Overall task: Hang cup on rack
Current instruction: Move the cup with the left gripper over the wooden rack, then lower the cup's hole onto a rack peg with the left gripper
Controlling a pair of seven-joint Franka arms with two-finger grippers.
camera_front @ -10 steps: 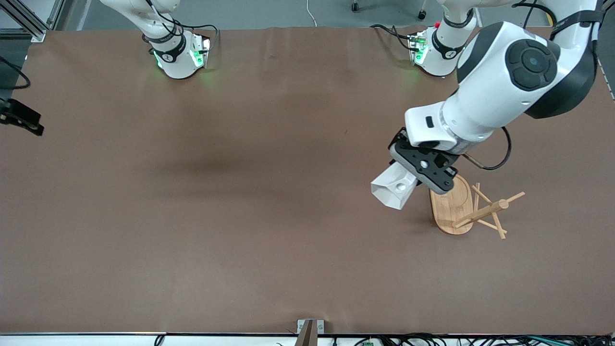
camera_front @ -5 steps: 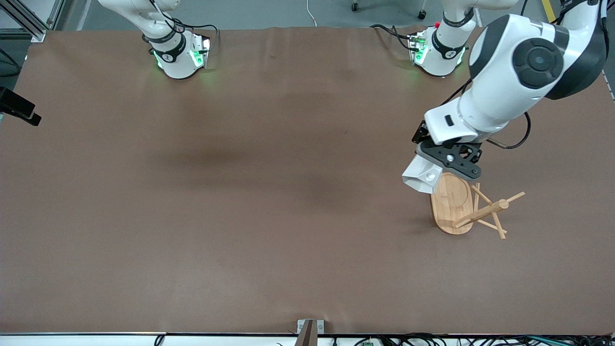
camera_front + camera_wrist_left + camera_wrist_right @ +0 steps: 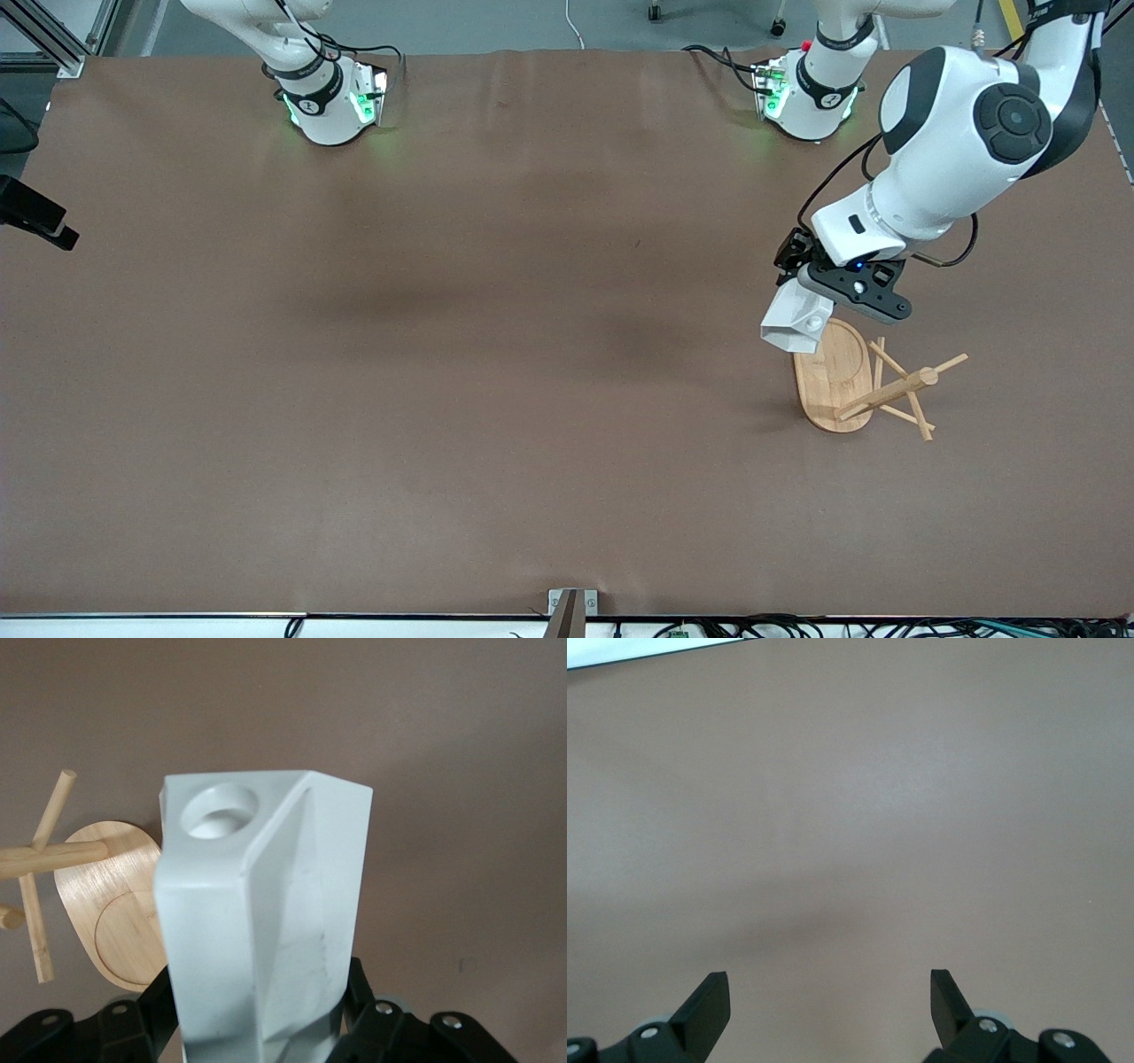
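From the front camera, the left tool [image 3: 819, 297] sat at the middle right of the frame, its fingers closed on the white faceted mug [image 3: 795, 321]. The mug hung in the air, tilted, over the upper edge of the bamboo mug tree [image 3: 850, 377] and its oval base. The mug tree stood on the brown desk [image 3: 443, 354] at the lower right, with its post and thin pegs splayed toward the right edge. The right tool was only a dark sliver at the far left edge, waiting.

In the left wrist picture, the mug filled the centre of the frame, clamped across its flat sides by the tool's fingers [image 3: 142, 1014] at the bottom. The handle's round hole [image 3: 218, 809] showed at the upper centre. The mug tree lay at the left edge.

In the right wrist picture, the right tool [image 3: 830, 1001] stood wide open and empty above bare desk.

The mug looked rigid, glazed and probably slippery and breakable. Its flat facets seemed the surest place to grip, leaving the handle hole free for a peg.
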